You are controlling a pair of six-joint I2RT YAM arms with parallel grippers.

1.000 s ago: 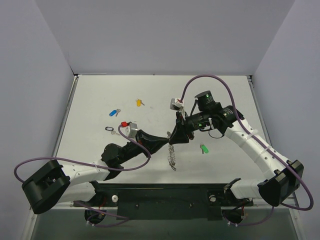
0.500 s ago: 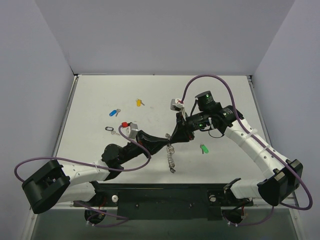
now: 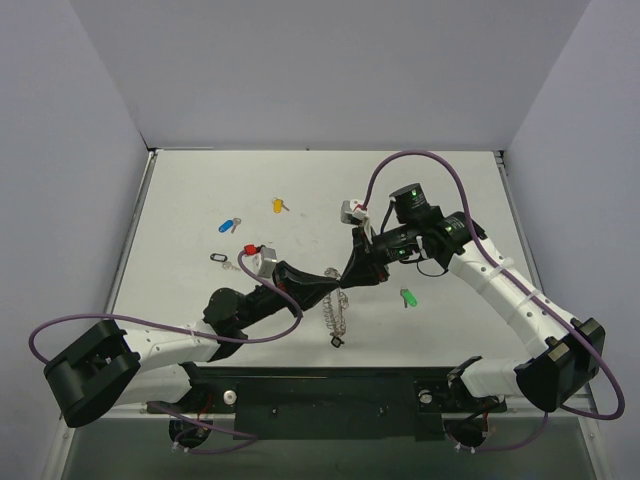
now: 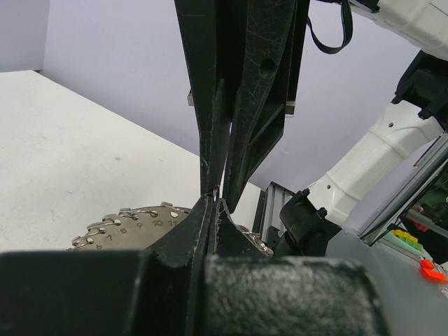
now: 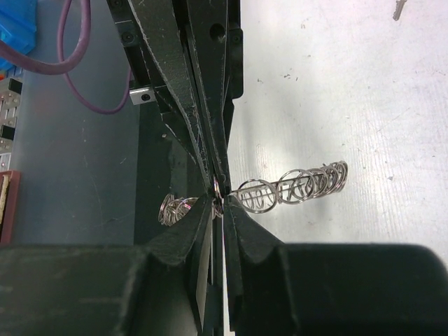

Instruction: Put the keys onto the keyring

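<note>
Right gripper (image 5: 218, 201) is closing on a wire loop of the keyring (image 3: 337, 318), which now hangs swung leftward under the tight-shut left gripper (image 4: 212, 200) gripping it; green key (image 3: 407, 297) lies right of both, unthreaded.

White table (image 3: 180, 200) under it all, matte and bare toward its far edge, a few dark specks on it in the right wrist view. Pale lavender walls (image 3: 320, 70) close in on the far, left and right edges. Black mounting plate (image 3: 330, 395) runs along the near edge. Off the table's edge, the left wrist view catches a red bit (image 4: 432, 269) and something yellow-green (image 4: 406, 238), too blurred to name.
</note>
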